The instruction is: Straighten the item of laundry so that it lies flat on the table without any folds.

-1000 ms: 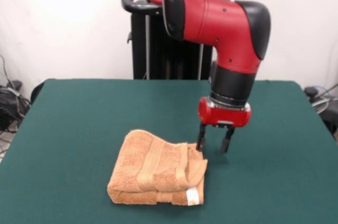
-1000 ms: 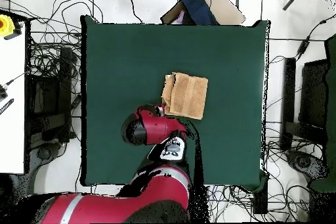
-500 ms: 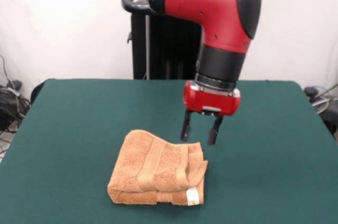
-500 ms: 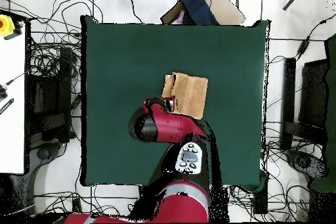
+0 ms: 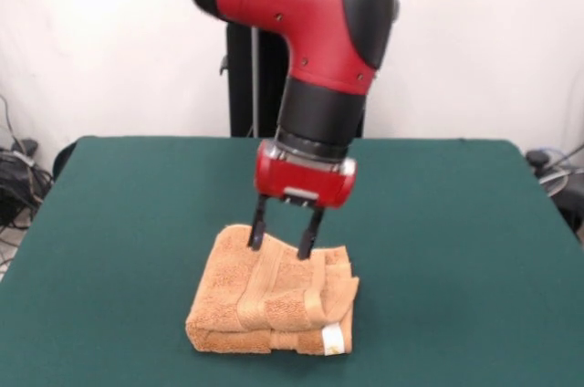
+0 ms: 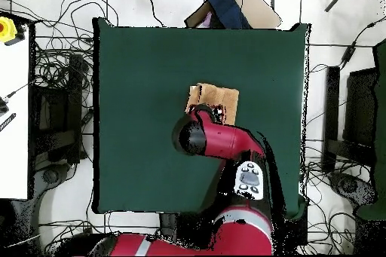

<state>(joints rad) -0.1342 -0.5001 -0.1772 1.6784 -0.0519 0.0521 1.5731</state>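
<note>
1. The counter (image 5: 119,214) has a dark green, felt-like top and is rectangular; in the overhead view its surface (image 6: 143,73) is far larger than what it carries.
2. One towel (image 5: 265,300) lies directly on it, orange-tan terry cloth, folded into a thick stack of layers.
3. Woven bands run across the towel's top, and a small white tag (image 5: 334,339) shows at its near right corner.
4. From above, the towel (image 6: 222,99) sits near the counter's middle, partly hidden by the arm.

white wall (image 5: 109,49); tiled floor (image 6: 68,186) strewn with cables (image 6: 56,65).
</note>
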